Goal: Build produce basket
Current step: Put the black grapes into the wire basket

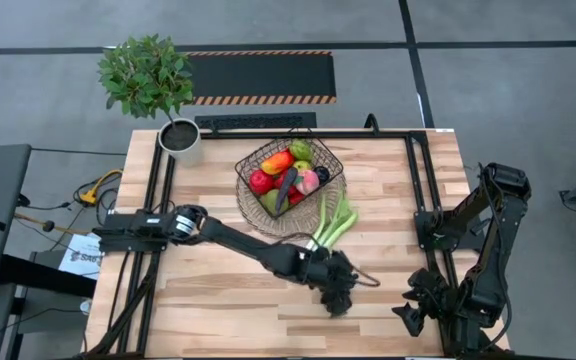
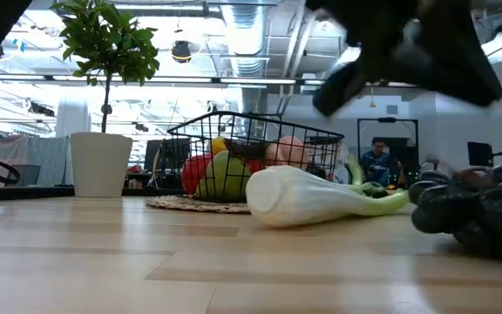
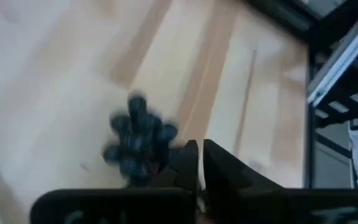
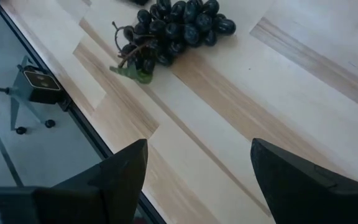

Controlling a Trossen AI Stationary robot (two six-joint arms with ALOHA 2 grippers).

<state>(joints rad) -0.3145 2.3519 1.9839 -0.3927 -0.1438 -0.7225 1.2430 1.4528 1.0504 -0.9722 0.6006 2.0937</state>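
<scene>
Inspector A: The left end effector (image 1: pixel 340 290) is positioned low over the bunch of dark toy grapes (image 4: pixel 179 28) on the pale wooden counter (image 1: pixel 218 300). In the left wrist view its fingers (image 3: pixel 188 165) are drawn almost together beside the grapes (image 3: pixel 135 140); whether a stem is pinched cannot be told.

Inspector B: The right end effector (image 4: pixel 197 171) is parked at the counter's right front corner, fingers held well apart, with nothing between them.

Inspector A: The long white-and-green toy leek (image 2: pixel 321 199) is laid flat on the counter, between the grapes and the dark wire-mesh basket (image 1: pixel 290 176).

Inspector B: The basket is seated on a round woven wicker tray (image 1: pixel 253 212), with assorted toy fruits and vegetables (image 1: pixel 286 170) inside. A potted green plant (image 1: pixel 148 80) is noted at the rear left.
</scene>
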